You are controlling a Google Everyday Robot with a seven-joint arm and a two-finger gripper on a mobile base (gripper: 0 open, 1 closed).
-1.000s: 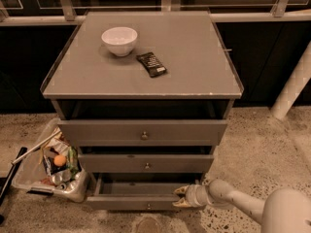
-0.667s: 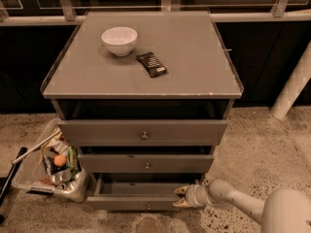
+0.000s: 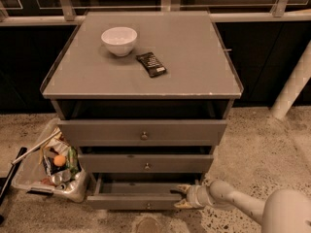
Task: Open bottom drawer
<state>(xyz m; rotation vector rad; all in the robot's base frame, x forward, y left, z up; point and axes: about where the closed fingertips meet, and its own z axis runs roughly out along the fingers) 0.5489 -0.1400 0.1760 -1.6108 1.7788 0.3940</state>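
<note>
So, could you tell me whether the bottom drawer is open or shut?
Partly open: the bottom drawer juts out past the middle drawer, showing its grey inside. The tool is at its right front corner.

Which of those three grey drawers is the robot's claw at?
The bottom drawer, the lowest one. The gripper is at its right front corner, and it sticks out farther than the top drawer and middle drawer.

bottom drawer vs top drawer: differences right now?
The grey bottom drawer shows its interior; the grey top drawer shows none. The bottom front looks narrower and shorter than the top one. The gripper sits at the bottom drawer's right end, not the top drawer's. Both have round centre knobs.
</note>
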